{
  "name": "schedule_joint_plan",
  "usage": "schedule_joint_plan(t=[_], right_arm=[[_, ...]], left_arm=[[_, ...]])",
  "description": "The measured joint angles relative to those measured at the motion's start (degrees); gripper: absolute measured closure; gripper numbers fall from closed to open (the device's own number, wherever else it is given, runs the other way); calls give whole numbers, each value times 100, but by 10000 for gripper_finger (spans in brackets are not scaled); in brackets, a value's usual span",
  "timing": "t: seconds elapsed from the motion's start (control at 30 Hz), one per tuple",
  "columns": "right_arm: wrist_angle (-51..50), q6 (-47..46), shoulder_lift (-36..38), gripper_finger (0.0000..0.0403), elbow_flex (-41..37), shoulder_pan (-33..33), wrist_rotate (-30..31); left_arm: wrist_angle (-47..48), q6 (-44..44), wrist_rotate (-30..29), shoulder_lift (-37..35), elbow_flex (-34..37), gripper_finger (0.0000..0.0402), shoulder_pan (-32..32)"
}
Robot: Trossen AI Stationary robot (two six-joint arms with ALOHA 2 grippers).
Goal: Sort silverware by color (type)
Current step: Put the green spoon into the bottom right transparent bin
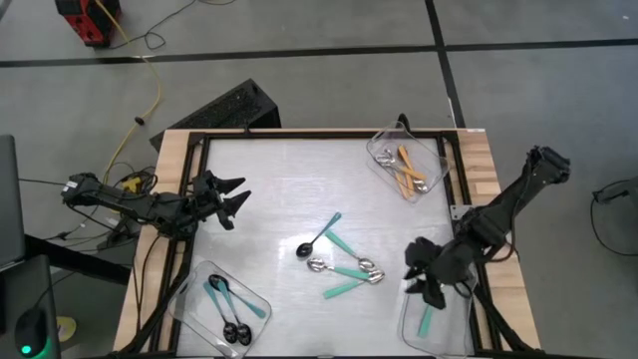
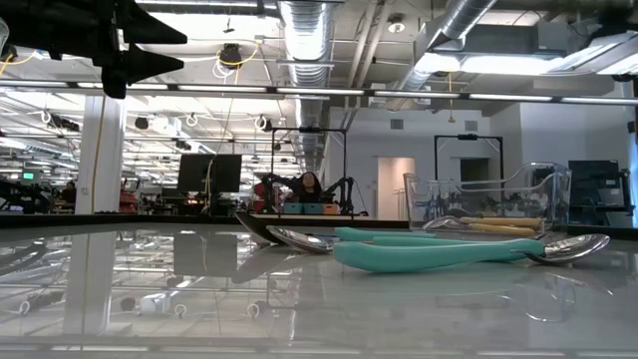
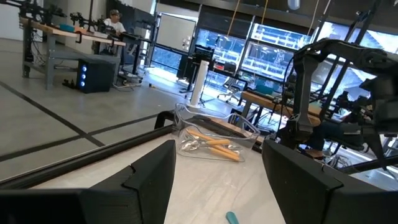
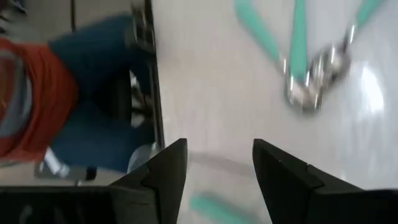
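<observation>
Teal-handled silver-bowled spoons [image 1: 351,274] and one blue-handled black-bowled spoon [image 1: 319,237] lie unsorted mid-table, other spoons trayed, as the spread, empty right gripper [image 1: 427,279] hovers over the near-right clear tray [image 1: 411,324]; the left gripper [image 1: 227,199], also spread, waits far-left.

Teal spoons [image 4: 298,56] motion-blurred; count perhaps three.

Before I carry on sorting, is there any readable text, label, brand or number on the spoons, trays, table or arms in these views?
None can be read.
Teal-handled spoons, tray with orange-handled spoons, tray with blue-handled spoons: no print or marks visible.
Left gripper and right gripper: plain dark, no lettering visible.
Room behind the table in the low view: screens and fixtures too small and blurred to read.
</observation>
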State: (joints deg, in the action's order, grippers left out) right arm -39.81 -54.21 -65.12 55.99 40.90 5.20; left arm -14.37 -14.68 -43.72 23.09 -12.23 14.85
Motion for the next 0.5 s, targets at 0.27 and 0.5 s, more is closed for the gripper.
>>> schedule_joint_plan(t=[0.27, 0.5], right_arm=[[651, 1411, -300, 197, 0, -758, 722], [684, 2241, -878, 197, 0, -1211, 738]], left_arm=[[-6, -2, 6, 0, 0, 176, 1], [-6, -7, 228, 1, 1, 176, 1]])
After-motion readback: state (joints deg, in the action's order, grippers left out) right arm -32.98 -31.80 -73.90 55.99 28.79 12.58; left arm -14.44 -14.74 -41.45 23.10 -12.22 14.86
